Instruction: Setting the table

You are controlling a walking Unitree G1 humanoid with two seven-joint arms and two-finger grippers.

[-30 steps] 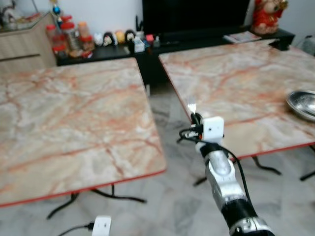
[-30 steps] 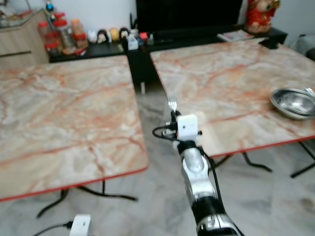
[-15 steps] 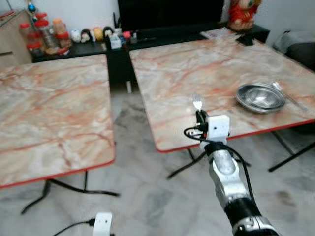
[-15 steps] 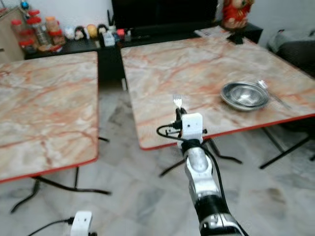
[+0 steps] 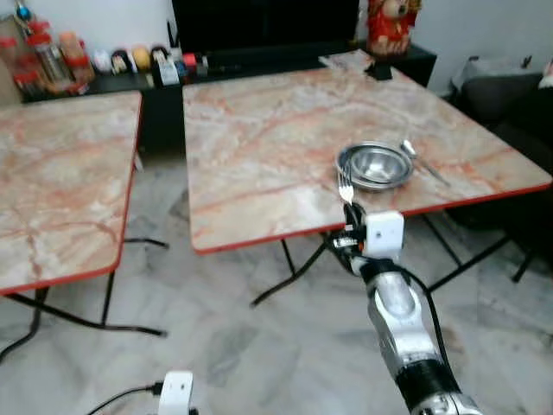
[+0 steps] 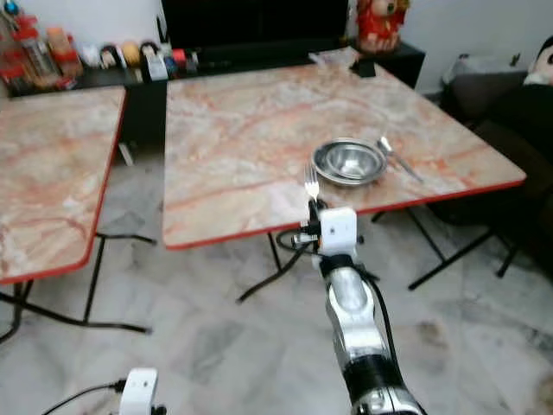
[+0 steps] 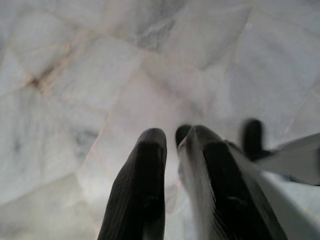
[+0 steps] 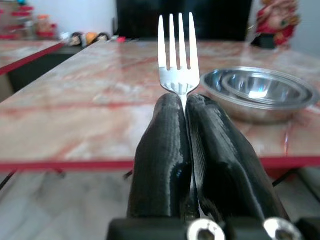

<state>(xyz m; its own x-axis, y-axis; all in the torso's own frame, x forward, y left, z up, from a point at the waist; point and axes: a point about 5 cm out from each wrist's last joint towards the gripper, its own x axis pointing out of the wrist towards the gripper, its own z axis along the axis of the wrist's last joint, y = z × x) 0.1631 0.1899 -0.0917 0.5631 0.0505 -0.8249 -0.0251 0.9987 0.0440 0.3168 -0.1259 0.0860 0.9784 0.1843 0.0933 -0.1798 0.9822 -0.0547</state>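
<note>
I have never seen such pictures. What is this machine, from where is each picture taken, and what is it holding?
This is a walking humanoid robot with two arms. Two pictures come from cameras in its head, looking down at a room. Two come from cameras on its wrists, looking along the black fingers. The right gripper is shut on a fork, tines up, in front of a marble table. On that table lie a steel bowl and, beside it, a spoon. The left gripper hangs idle over the tiled floor, holding nothing. A second table stands on the left.
</note>
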